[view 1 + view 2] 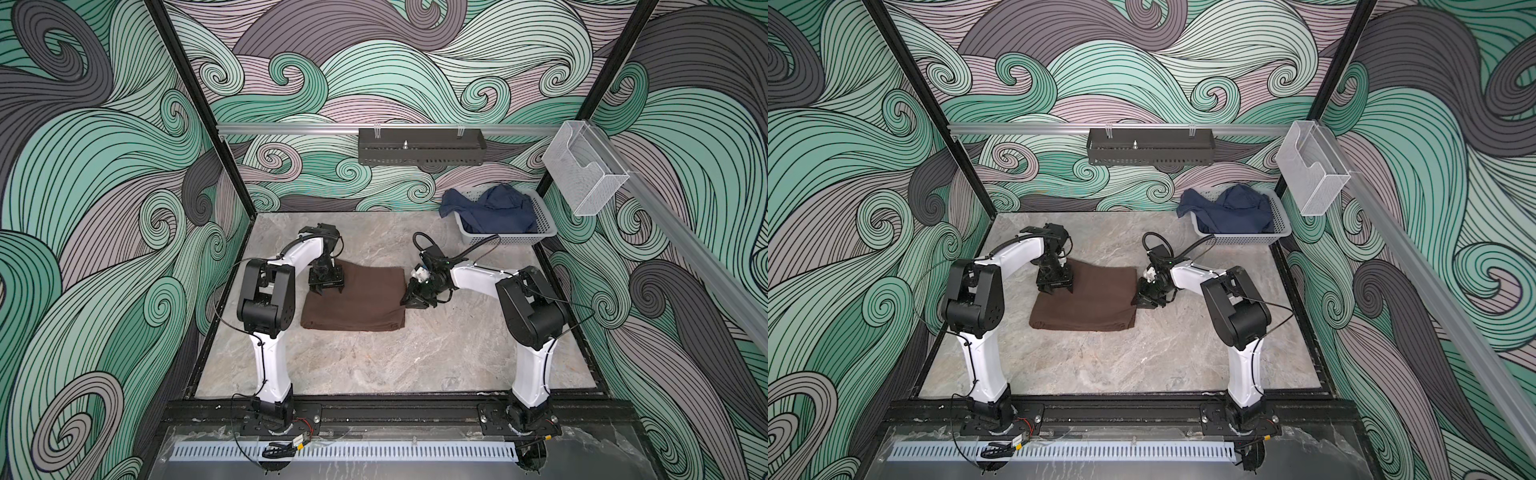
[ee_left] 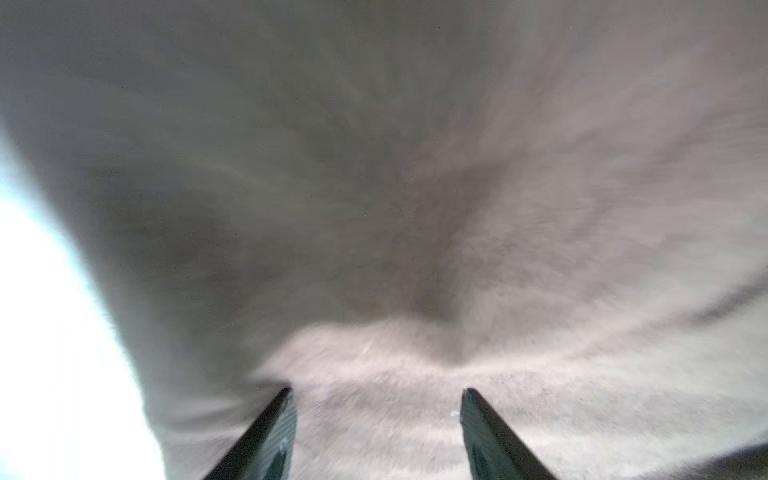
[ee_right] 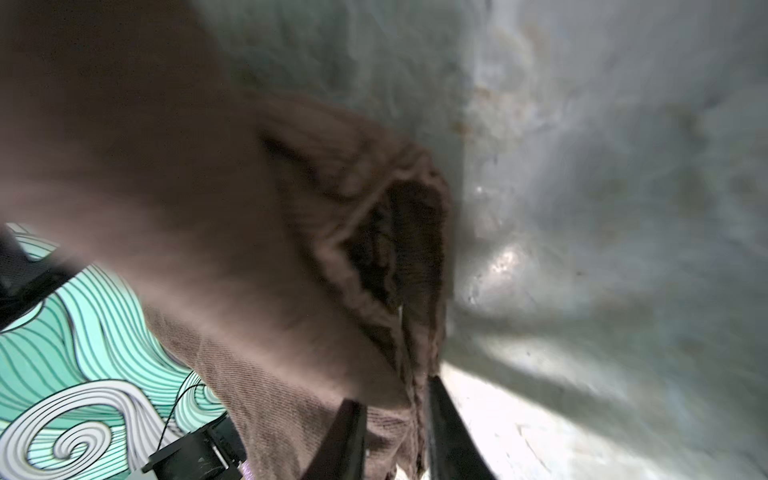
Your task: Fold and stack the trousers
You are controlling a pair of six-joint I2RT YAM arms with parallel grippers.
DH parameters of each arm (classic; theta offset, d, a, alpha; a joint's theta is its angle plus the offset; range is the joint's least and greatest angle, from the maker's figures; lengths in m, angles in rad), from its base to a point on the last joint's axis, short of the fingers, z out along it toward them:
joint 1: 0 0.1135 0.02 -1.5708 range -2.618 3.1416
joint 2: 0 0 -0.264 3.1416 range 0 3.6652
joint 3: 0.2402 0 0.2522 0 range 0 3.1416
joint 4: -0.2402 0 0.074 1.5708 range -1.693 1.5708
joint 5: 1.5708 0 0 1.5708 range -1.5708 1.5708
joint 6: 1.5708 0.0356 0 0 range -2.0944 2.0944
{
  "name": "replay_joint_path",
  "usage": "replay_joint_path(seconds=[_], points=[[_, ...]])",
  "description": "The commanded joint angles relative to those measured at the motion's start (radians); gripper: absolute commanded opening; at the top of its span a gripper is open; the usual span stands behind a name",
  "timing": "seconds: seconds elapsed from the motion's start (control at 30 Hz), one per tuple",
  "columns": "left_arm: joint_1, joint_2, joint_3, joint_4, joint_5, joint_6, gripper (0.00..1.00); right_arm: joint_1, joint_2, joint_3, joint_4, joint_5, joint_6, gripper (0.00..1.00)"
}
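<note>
The dark brown trousers (image 1: pixel 357 307) (image 1: pixel 1092 305) lie folded into a flat rectangle on the marble table, left of centre in both top views. My left gripper (image 1: pixel 327 289) (image 1: pixel 1054 289) hangs over their far left part, pointing down. In the left wrist view this gripper (image 2: pixel 376 390) is open, with only blurred cloth (image 2: pixel 415 208) below it. My right gripper (image 1: pixel 409 302) (image 1: pixel 1139 303) sits at the right edge of the fold. In the right wrist view its jaws (image 3: pixel 395 390) are shut on the layered edge of the trousers (image 3: pixel 208 187), which gapes open just beyond the fingertips.
A grey basket (image 1: pixel 544 230) at the back right holds a navy-blue garment (image 1: pixel 494 212) that hangs over its left rim. A black tray (image 1: pixel 419 147) and a clear bin (image 1: pixel 582 174) hang on the rails. Bare marble table (image 1: pixel 415 357) lies in front of the trousers.
</note>
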Motion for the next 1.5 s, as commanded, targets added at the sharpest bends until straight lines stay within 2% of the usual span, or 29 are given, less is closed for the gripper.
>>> replay_joint_path(seconds=[0.0,0.13,0.27,0.33,0.37,0.47,0.57,0.7,0.9,1.2,1.27,1.37,1.47], points=[[-0.005,-0.172,0.057,-0.068,-0.028,-0.009,0.71,-0.010,-0.139,0.058,-0.074,0.132,-0.049,0.34],[-0.005,-0.332,0.039,-0.040,-0.006,-0.029,0.79,-0.010,-0.313,0.029,-0.048,0.241,-0.148,0.40],[-0.011,-0.478,-0.076,0.031,0.008,-0.057,0.83,0.000,-0.546,-0.162,0.173,0.325,-0.235,0.43],[-0.018,-0.540,-0.166,0.081,0.008,-0.074,0.96,0.021,-0.665,-0.269,0.278,0.366,-0.305,0.44],[-0.022,-0.570,-0.213,0.098,0.013,-0.087,0.99,0.038,-0.722,-0.326,0.323,0.391,-0.354,0.44],[-0.056,-0.618,-0.322,0.132,0.016,-0.122,0.99,0.090,-0.852,-0.452,0.380,0.430,-0.465,0.47],[-0.116,-0.629,-0.400,0.168,-0.006,-0.163,0.99,0.136,-0.932,-0.529,0.363,0.443,-0.504,0.48],[-0.190,-0.585,-0.459,0.219,-0.036,-0.212,0.99,0.204,-1.004,-0.607,0.345,0.474,-0.499,0.49],[-0.249,-0.445,-0.445,0.251,-0.105,-0.241,0.99,0.305,-1.069,-0.662,0.310,0.532,-0.468,0.49],[-0.315,-0.194,-0.354,0.315,-0.065,-0.235,0.99,0.341,-1.063,-0.672,0.310,0.550,-0.472,0.50],[-0.317,-0.133,-0.338,0.303,-0.067,-0.240,0.96,0.341,-1.054,-0.668,0.316,0.557,-0.475,0.50],[-0.310,-0.059,-0.296,0.246,-0.134,-0.222,0.93,0.341,-1.044,-0.660,0.315,0.563,-0.475,0.50],[-0.262,-0.003,-0.247,0.193,-0.180,-0.194,0.94,0.341,-1.038,-0.654,0.312,0.573,-0.478,0.50]])
